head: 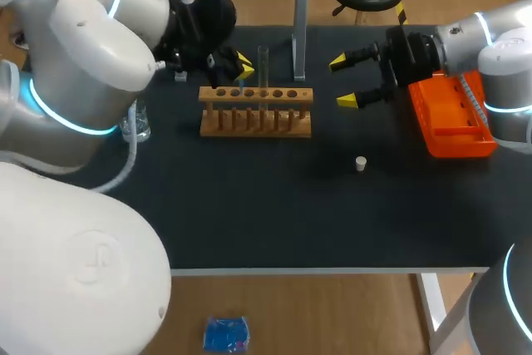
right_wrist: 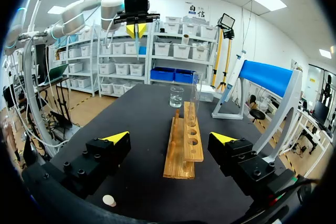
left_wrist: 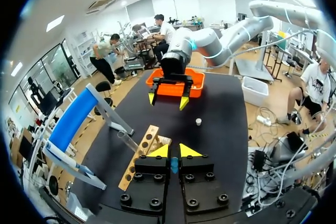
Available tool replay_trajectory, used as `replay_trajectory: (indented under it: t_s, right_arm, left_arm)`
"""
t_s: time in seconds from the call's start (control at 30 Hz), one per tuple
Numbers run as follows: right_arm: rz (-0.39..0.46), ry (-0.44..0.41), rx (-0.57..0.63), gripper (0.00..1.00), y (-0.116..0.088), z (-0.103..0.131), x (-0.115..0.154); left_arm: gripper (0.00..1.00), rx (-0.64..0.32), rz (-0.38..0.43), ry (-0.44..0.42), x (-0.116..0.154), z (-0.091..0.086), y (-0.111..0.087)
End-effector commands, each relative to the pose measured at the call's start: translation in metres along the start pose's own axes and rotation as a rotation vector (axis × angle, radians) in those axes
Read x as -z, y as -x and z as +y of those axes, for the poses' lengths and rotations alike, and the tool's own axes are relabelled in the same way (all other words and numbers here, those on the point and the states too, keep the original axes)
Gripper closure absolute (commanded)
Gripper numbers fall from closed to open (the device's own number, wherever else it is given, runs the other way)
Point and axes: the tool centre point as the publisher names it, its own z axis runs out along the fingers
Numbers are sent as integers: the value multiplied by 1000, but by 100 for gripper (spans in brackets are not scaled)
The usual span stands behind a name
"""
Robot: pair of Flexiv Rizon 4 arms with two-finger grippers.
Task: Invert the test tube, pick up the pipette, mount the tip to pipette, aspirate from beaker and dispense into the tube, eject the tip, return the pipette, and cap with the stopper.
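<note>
Black table (head: 332, 222) lies under both my arms. My left arm (head: 83, 47) comes in from the left and bends over the back of the table. Its left gripper (left_wrist: 174, 153) hangs above one end of the long wooden rack with a row of round holes (head: 256, 111). My right arm (head: 490, 39) reaches in flat from the right, and its right gripper (head: 345, 81) points at the other end of the rack, a little apart from it.

One tall clear glass test tube (head: 263, 64) stands upright in a hole of the rack. A small clear glass beaker (right_wrist: 177, 97) sits on the table past the rack's far end, and I think it has a little clear water in it. The flat orange plastic tip box (head: 453, 118) lies under my right arm. A tiny white stopper (head: 361, 164) sits alone on the table, near the box.

My left fingers are pressed close together and pinch a thin blue pipette (left_wrist: 174, 165). My right fingers are spread wide apart and hold nothing.
</note>
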Motion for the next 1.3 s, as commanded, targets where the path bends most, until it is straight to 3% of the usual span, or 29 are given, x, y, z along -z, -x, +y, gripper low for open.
replay_trajectory:
  t_s: [0.03, 0.43, 1.03, 1.3]
  right_arm:
    - [1, 0, 1, 0, 0, 0, 1]
    - [1, 0, 1, 0, 0, 0, 1]
    - [1, 0, 1, 0, 0, 0, 1]
    - [1, 0, 1, 0, 0, 0, 1]
  left_arm:
    - [100, -4, 116, 16, 2, -2, 6]
    - [100, -91, 253, 34, -12, -9, 13]
    - [100, 31, 174, 29, -9, -4, 4]
    - [100, 33, 163, 27, -8, -4, 3]
